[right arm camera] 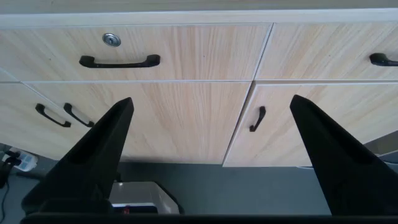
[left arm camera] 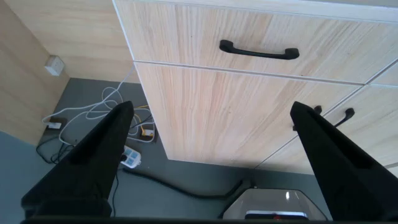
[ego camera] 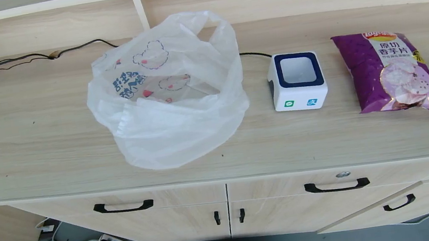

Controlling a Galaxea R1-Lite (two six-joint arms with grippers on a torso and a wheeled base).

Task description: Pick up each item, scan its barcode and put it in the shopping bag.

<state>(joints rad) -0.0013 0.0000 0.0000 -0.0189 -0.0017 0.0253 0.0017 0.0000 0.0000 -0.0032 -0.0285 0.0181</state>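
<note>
On the desk (ego camera: 9,138) the open shopping bag (ego camera: 168,97) has the scanner (ego camera: 298,82) at its 3 o'clock. Farther that way the purple chip packet (ego camera: 390,71) lies flat, long axis 11 to 5 o'clock, top end at 11. The left pincer (left arm camera: 211,106) is spread wide and holds nothing, facing a drawer handle (left arm camera: 258,51). The right pincer (right arm camera: 211,99) is equally wide apart and empty, before cabinet doors (right arm camera: 186,118).
</note>
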